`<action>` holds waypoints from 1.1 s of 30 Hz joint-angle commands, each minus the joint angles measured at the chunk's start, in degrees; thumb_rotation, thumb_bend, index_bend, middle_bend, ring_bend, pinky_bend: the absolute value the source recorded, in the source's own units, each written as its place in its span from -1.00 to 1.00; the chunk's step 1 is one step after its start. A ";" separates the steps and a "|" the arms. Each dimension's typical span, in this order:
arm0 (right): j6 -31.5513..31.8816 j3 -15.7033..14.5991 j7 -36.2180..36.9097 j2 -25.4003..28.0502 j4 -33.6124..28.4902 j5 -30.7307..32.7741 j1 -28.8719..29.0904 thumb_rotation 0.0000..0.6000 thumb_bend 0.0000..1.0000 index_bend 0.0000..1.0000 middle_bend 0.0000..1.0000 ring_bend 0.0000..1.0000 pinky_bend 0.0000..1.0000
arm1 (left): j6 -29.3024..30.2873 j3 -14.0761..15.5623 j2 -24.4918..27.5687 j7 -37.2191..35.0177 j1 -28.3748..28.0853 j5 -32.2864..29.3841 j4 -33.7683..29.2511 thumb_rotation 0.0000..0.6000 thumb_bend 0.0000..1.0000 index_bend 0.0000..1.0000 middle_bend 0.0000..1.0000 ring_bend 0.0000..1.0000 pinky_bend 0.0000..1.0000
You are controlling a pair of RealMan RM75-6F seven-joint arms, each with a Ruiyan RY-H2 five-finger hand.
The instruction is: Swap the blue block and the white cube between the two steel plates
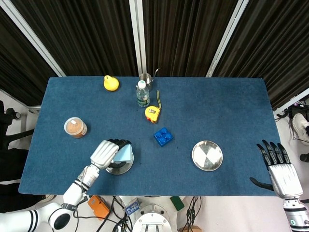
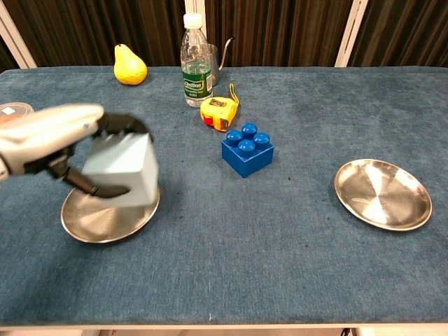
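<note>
Now gripping the white cube (image 2: 120,168): left robot hand (image 2: 52,140), fingers curled over the top and a thumb under the near face, cube tilted and seemingly lifted just clear of the left plate (image 2: 98,220), directly above it. Right plate (image 2: 382,193) bare, far to the right of the cube across the table (image 2: 294,266). Blue block (image 2: 247,148) on the cloth between the plates, about as near the left plate as the right, no long axis worth speaking of. Right robot hand (image 1: 281,166) spread wide and holding nothing, over the table's front right corner, beyond the right plate. Coming carry, most likely: straight rightward from the left plate, passing in front of the block. Block much nearer the left robot hand than the right, so probably the left would be the one to take it.
</note>
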 commanded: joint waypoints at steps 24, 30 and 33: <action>-3.61 3.49 4.78 2.51 -0.26 1.61 -0.78 0.56 -0.64 -1.00 -1.00 -1.00 -1.00 | -9.40 -8.50 -23.96 4.23 -16.22 -10.76 12.41 1.00 -0.92 -0.77 -0.91 -0.99 -0.71; -3.67 4.02 5.51 2.86 -0.22 1.81 -1.20 0.56 -0.64 -1.00 -1.00 -1.00 -1.00 | -10.16 -11.10 -21.54 -0.42 -17.27 -11.98 7.18 1.00 -1.00 -0.82 -0.96 -1.00 -0.72; -3.82 4.09 5.98 3.12 -0.14 1.60 -1.35 0.56 -0.64 -1.00 -1.00 -1.00 -1.00 | -9.58 -13.67 -20.50 -1.55 -18.38 -12.45 5.64 1.00 -0.99 -0.82 -0.95 -1.00 -0.72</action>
